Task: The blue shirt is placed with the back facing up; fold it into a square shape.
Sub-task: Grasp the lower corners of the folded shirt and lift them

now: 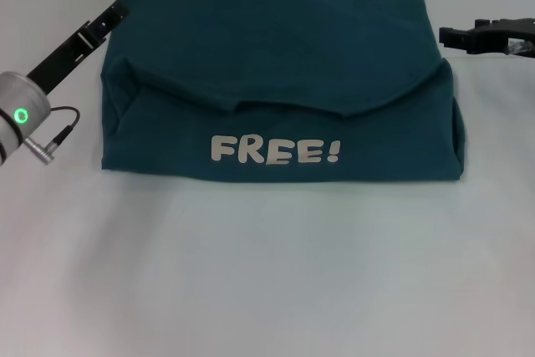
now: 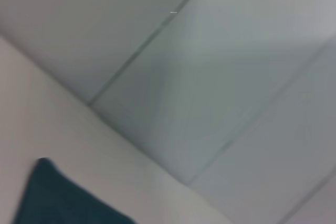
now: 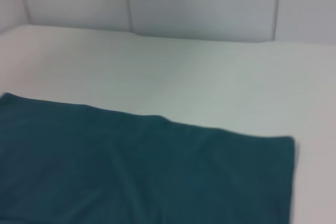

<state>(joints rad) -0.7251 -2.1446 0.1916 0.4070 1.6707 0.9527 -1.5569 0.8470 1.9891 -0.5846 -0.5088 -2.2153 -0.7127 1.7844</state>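
The blue shirt lies folded into a wide block on the white table. Its upper part is doubled over toward me in a curved flap. White "FREE!" lettering shows on the near strip. My left gripper is at the shirt's far left corner, its tip well above the cloth. My right gripper hovers just off the far right corner, apart from the fabric. The left wrist view catches one shirt corner flat on the table. In the right wrist view a flat stretch of the shirt shows.
Bare white tabletop surrounds the shirt on all sides, widest toward me. Pale wall panels stand behind the table's far edge. A black cable hangs off my left arm near the shirt's left side.
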